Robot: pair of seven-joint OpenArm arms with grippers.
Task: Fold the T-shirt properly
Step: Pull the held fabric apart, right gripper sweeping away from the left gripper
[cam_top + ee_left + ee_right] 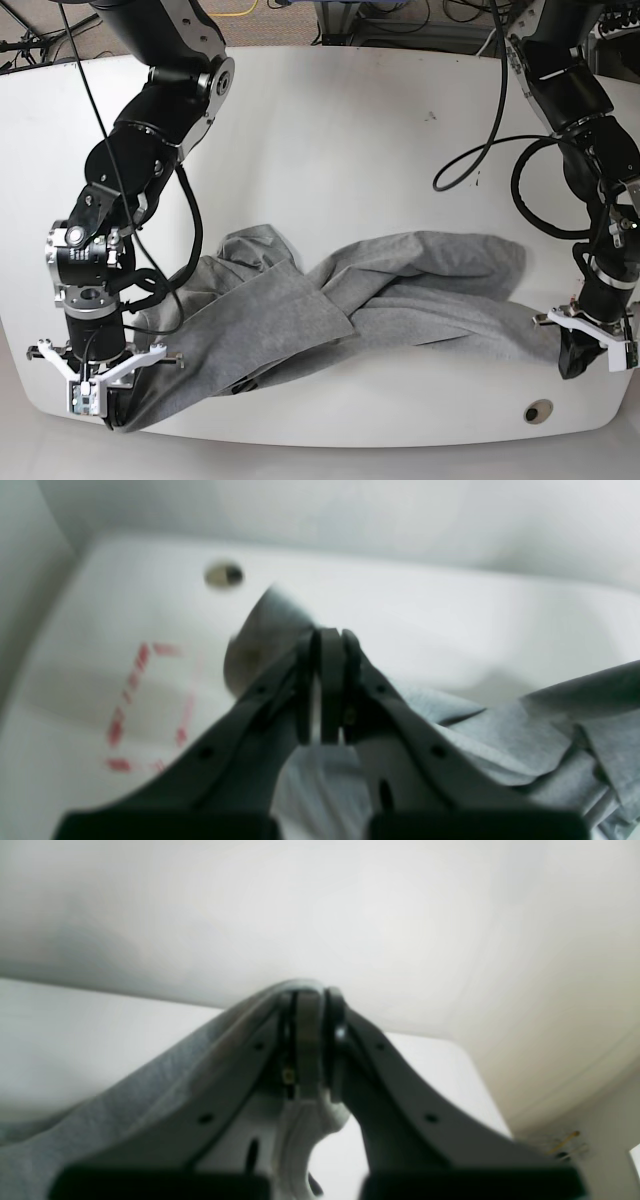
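The heather-grey T-shirt (330, 310) lies crumpled and twisted across the front of the white table, stretched between my two grippers. In the base view my right gripper (113, 412) pinches the shirt's left end at the table's front edge. My left gripper (572, 362) holds the right end. In the left wrist view the left gripper (327, 636) is shut on a flap of the grey T-shirt (545, 730), which pokes out past the tips. Seen from the right wrist, the right gripper (310, 993) is shut on the T-shirt (125, 1105), which drapes down to the left.
A round hole (537, 411) in the table (350, 140) sits near the front right corner, close to my left gripper; it also shows as the hole (224, 575) in the left wrist view. Red dashed marks (145, 705) lie on the tabletop. Black cables (480, 160) hang at the back right.
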